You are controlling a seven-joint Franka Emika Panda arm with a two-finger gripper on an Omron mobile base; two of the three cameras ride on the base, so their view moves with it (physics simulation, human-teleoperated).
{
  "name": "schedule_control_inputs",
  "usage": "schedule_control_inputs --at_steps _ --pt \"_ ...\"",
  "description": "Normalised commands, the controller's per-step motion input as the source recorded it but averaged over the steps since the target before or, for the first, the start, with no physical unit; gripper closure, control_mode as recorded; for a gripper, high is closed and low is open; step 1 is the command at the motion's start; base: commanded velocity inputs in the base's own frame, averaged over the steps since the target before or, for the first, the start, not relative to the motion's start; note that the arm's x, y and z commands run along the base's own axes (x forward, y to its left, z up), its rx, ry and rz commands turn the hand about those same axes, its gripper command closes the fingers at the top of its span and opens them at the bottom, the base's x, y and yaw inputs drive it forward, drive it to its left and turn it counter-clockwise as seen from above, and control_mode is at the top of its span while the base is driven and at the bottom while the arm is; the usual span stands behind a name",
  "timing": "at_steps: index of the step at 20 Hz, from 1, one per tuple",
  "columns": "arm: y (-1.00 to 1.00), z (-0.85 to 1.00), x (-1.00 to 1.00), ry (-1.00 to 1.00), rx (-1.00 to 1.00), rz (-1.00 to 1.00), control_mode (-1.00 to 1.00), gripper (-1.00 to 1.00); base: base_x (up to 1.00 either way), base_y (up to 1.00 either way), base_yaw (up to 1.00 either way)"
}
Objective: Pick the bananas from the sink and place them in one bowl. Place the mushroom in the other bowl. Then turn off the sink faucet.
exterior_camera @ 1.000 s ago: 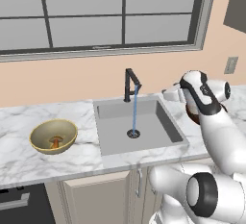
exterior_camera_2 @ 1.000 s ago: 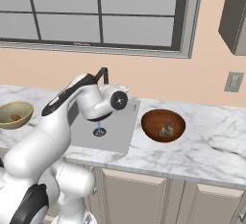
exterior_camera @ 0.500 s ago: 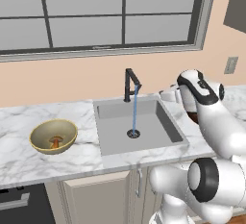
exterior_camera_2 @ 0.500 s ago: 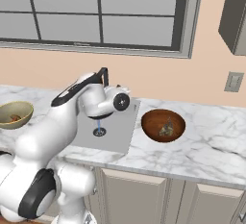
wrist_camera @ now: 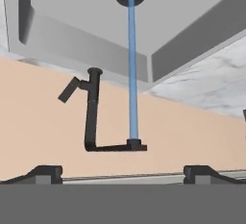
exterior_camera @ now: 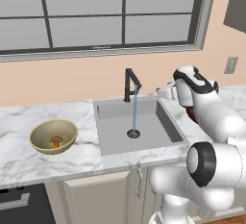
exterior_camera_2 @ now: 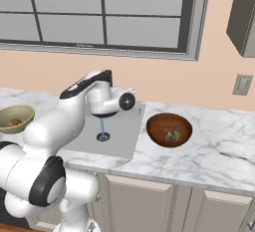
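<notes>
We count 2 bowls, the brassy bowl (exterior_camera: 53, 135) and reddish-brown bowl (exterior_camera_2: 169, 130), 1 sink (exterior_camera: 139, 127), 1 black faucet (exterior_camera: 130, 84), 1 mushroom (exterior_camera: 55, 142).

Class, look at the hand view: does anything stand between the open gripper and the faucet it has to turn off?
Nothing visible does. The gripper is open and faces the faucet across free space. Its water stream runs into the sink, beside the post, not in front of it.

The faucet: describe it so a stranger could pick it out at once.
Under the big window, a grey sink is sunk into the white marble counter. At its back edge stands the faucet, a slim black post with an angled spout. It is the thing with a thin blue stream falling to the drain, unlike the round bowls either side.
</notes>
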Motion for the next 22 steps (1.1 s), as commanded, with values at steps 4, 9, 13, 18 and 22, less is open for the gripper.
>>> schedule_control_inputs --at_steps 4,9,13,18,22 --pt "0.00 0.00 0.12 0.00 0.00 0.01 -1.00 -1.00 0.00 0.00 0.00" --pt "0.00 0.00 0.08 0.00 0.00 0.05 -1.00 -1.00 0.00 0.00 0.00" --pt "0.00 0.00 0.02 -0.03 0.00 0.08 -1.00 -1.00 0.00 0.00 0.00" --pt "0.00 0.00 0.02 -0.14 0.00 0.02 -1.00 -1.00 0.00 0.00 0.00" --pt "0.08 0.00 0.09 0.04 0.00 -0.03 -1.00 -1.00 0.00 0.00 0.00"
